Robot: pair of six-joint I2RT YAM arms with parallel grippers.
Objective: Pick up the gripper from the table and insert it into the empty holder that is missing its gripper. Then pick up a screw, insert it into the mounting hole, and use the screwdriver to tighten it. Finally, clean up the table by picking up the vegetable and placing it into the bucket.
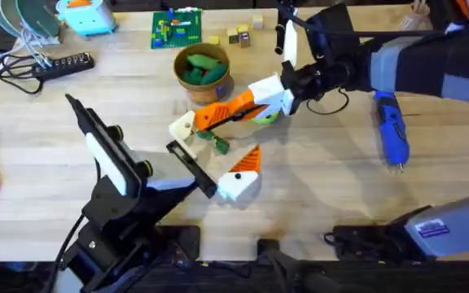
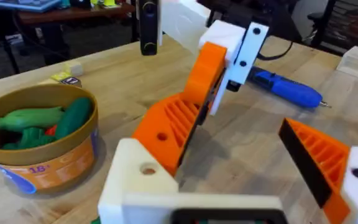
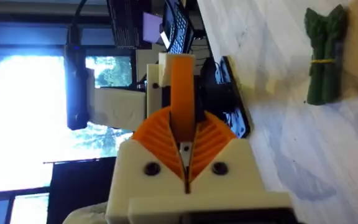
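Orange is what we're watching: the gripper is pinched tight between the right gripper's pads and sits right against the holder, the bare white finger of the left gripper, whose fingers are spread wide. We spot the vegetable lying on the table just below that meeting point, the bucket behind it holding green toys, and the screwdriver off to the right.

Overhead looking down and forward across the table. Left wrist low and close, facing the bucket and screwdriver, both shared with overhead. Right wrist rolled sideways, skimming the tabletop.
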